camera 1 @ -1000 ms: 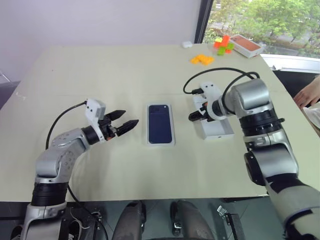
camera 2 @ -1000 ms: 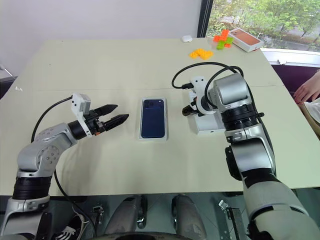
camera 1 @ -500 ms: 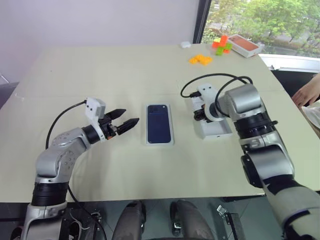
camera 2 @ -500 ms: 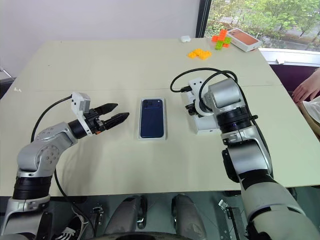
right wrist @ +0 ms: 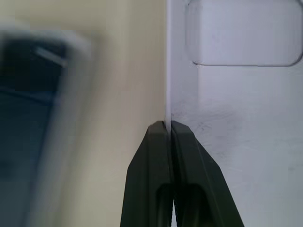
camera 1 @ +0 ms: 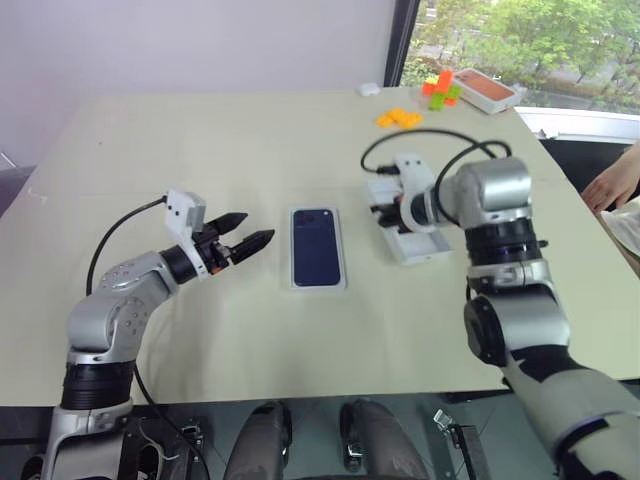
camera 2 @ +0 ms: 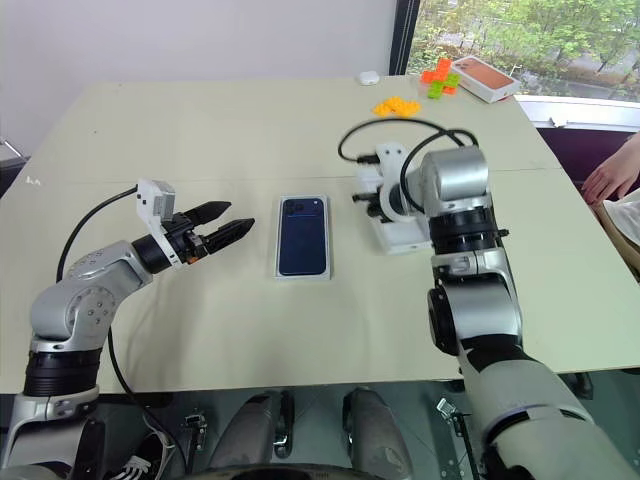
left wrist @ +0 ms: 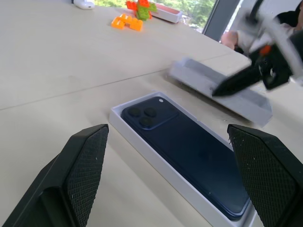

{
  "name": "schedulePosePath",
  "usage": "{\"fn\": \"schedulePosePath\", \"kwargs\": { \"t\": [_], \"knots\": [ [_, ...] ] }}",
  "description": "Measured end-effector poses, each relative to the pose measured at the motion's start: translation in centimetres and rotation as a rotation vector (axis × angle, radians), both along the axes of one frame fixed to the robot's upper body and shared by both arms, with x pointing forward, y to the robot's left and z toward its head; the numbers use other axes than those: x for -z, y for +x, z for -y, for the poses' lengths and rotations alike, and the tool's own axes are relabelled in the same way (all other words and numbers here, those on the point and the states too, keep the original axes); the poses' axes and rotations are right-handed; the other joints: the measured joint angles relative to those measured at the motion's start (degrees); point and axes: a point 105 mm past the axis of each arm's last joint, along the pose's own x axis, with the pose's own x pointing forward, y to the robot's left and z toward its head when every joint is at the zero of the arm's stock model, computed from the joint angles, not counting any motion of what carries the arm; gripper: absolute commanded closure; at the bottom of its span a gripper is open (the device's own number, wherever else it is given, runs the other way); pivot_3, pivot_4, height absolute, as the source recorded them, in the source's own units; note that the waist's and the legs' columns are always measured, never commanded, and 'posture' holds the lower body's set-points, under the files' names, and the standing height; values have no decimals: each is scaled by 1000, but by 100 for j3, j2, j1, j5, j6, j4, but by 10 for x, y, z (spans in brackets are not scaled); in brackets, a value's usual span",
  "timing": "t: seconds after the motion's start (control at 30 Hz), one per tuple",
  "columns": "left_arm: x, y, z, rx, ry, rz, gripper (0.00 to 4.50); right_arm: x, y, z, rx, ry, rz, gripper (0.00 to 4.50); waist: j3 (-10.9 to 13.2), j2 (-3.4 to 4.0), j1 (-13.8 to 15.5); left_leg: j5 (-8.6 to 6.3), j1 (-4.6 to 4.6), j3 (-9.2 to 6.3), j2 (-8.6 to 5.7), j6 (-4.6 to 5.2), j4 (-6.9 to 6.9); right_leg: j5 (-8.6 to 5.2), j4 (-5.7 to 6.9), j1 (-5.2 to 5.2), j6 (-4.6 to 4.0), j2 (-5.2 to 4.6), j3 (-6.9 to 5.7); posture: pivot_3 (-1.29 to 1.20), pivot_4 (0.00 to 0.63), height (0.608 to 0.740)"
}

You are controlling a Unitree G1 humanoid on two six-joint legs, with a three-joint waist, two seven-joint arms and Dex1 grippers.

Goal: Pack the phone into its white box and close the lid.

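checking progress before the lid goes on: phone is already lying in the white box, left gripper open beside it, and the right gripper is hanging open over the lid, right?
Not quite. The right gripper is shut, pinching the lid's thin side wall, as the right wrist view shows. The rest stands: the phone lies in the white box, and the left gripper is open beside it.

Bright daylight enters from the window (camera 1: 520, 40); the right wrist view is motion-blurred.
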Motion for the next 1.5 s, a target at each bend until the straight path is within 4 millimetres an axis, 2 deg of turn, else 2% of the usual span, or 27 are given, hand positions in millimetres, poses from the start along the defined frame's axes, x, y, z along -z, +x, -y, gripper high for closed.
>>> {"fn": "schedulePosePath", "kwargs": {
  "t": [0.1, 0.2, 0.27, 0.3, 0.37, 0.47, 0.67, 0.9, 1.0, 1.1, 1.23, 1.5],
  "knots": [
    [-1, 2, -2, -8, -3, 2, 246, -15, 3, -7, 1, 141, 8, 4432, 0, 0, 41, 0, -4, 2, -3, 0, 0, 0, -3, 0, 0, -4, 0, 0, 150, 740],
    [-2, 4, -4, -17, -6, -1, 246, -42, 4, -25, -53, 428, 30, 4432, 0, 0, 28, 0, -6, 11, -3, 1, 2, 0, -7, 0, 0, -7, 5, 0, 150, 740],
    [-5, 6, -3, -15, -9, 8, 246, -59, -2, -36, -129, 494, 94, 4432, 0, 0, 21, 0, -5, 11, -2, 1, -3, 0, -8, -1, 0, -5, 5, 0, 150, 740],
    [-7, 7, -3, -15, -11, 16, 246, -62, -5, -38, -170, 463, 143, 4432, -1, -1, 27, 0, -4, 8, -1, 1, -7, 0, -11, -1, 1, -4, 4, 0, 150, 740],
    [-11, 8, -7, -28, -16, 38, 246, -52, -11, -42, -235, 364, 219, 4432, -4, -4, 18, 0, -3, 9, -1, 1, -10, -2, -12, 0, 3, -3, 4, 0, 150, 740],
    [-10, 12, -14, -54, -37, 36, 246, -31, -13, -47, -232, 413, 135, 4432, -1, -1, -11, 1, -3, 16, -1, 1, -3, -1, -3, -4, 2, -5, 9, 0, 150, 740],
    [-20, 14, -24, -95, -97, 64, 246, -48, -22, -59, -253, 661, 32, 4432, -2, -1, 0, 1, 2, 15, 4, 2, -9, 0, 1, -5, 1, -2, 10, 0, 150, 740],
    [-27, 11, -28, -94, -126, 79, 246, -61, -43, -97, -352, 960, -84, 4432, -2, -1, 3, 1, 0, 16, 4, 2, -10, 0, -2, -6, 1, -4, 11, 0, 150, 740],
    [-30, 8, -25, -83, -124, 82, 246, -58, -50, -106, -365, 1077, -164, 4432, -2, -2, 20, 1, -1, 16, 2, 1, -8, 0, -2, -5, 1, -7, 10, 0, 150, 740],
    [-30, 5, -22, -67, -128, 79, 246, -50, -50, -107, -329, 1117, -208, 4432, -2, -1, 20, 1, -5, 17, 1, 2, -8, 0, -4, -6, 1, -9, 11, 0, 150, 740],
    [-31, 1, -20, -50, -143, 72, 246, -44, -46, -97, -266, 1124, -207, 4432, -2, -1, 2, 1, -4, 17, 1, 2, -10, -1, -6, -6, 1, -7, 11, 0, 150, 740],
    [-22, -4, -31, -79, -127, 43, 246, -36, -38, -85, -156, 1100, -185, 4432, -2, -1, -42, 1, 0, 19, 4, 2, -16, -1, -6, -7, 1, -2, 11, 0, 150, 740]
  ]
}}
